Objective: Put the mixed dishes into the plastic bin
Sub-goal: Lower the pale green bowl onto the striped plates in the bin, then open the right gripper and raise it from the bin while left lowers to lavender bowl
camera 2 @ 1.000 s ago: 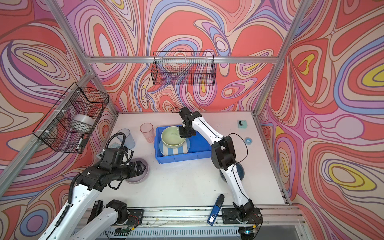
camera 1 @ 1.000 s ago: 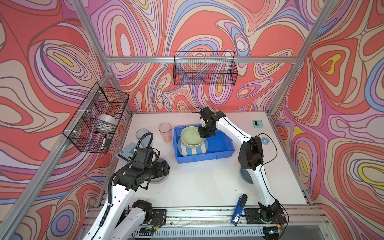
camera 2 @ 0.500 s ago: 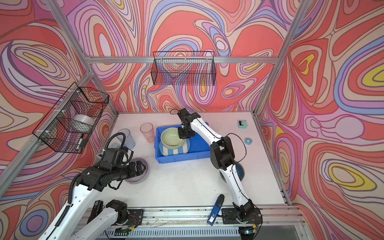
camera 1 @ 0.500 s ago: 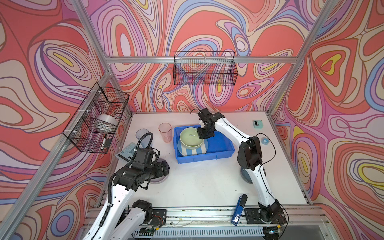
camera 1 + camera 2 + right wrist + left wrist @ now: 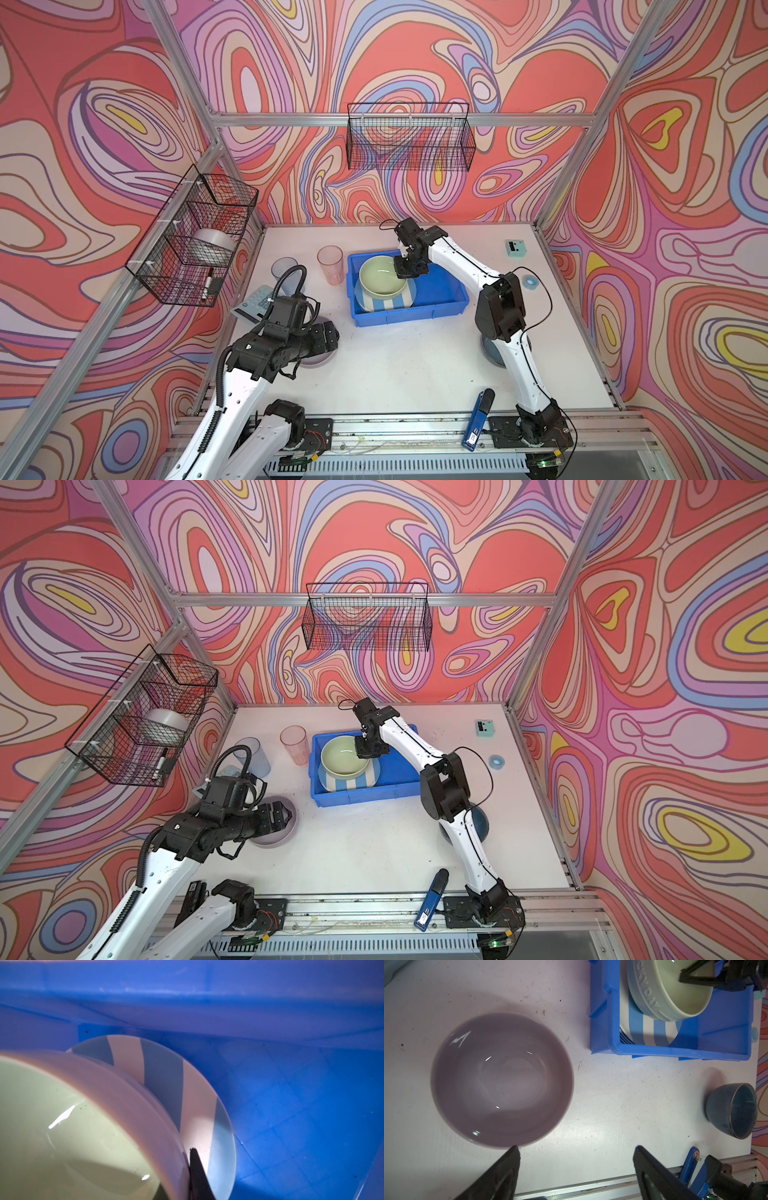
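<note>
While its jaws are pinching the rim of the pale green ceramic bowl, the right gripper is holding it over the blue-and-white striped round plate inside the bright blue rectangular plastic bin, apparently for nesting. The left gripper, jaws spread, is hovering beside the lavender bowl. Three bowls, two translucent cups and one plate are showing.

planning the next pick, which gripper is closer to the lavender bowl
Left. The left gripper hangs open at the edge of the lavender bowl; the right gripper is far off over the plastic bin, shut on the pale green bowl.
</note>
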Motion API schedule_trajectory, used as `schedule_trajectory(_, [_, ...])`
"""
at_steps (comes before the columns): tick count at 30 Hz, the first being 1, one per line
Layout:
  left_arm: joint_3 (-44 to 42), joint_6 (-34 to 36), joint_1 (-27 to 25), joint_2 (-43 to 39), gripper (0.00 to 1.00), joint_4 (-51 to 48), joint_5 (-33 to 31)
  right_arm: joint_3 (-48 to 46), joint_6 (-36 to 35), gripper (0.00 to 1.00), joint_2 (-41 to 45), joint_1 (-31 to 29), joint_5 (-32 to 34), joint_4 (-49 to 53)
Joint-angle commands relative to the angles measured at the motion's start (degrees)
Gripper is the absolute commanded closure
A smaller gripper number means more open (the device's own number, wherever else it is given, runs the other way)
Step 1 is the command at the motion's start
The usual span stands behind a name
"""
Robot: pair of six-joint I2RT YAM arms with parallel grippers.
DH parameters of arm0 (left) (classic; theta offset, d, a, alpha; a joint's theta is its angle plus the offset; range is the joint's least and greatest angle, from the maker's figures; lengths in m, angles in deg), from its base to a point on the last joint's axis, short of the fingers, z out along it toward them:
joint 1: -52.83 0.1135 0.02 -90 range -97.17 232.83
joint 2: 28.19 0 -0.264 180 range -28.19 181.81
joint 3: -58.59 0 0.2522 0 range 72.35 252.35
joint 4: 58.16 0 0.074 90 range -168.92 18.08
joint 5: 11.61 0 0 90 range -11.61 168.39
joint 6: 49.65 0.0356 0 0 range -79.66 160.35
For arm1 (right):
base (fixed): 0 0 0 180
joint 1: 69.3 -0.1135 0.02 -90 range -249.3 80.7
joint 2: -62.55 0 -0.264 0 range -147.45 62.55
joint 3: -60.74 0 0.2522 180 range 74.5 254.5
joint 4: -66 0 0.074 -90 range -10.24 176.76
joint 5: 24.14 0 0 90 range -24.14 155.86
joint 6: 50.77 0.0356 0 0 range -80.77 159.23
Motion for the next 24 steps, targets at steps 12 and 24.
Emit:
schedule_trajectory(12, [-1.07,-1.01,0.61,1.99,0.11,1.86,-0.99,-3.88,-0.04,0.73,5.53,-0.69,0.11,-0.27])
schedule_trajectory(24, [0.64,-3.37,2.66,7.82,0.12,2.91,-3.82,-7.63,-2.59,0.35,15.24,-0.69,4.86,0.63])
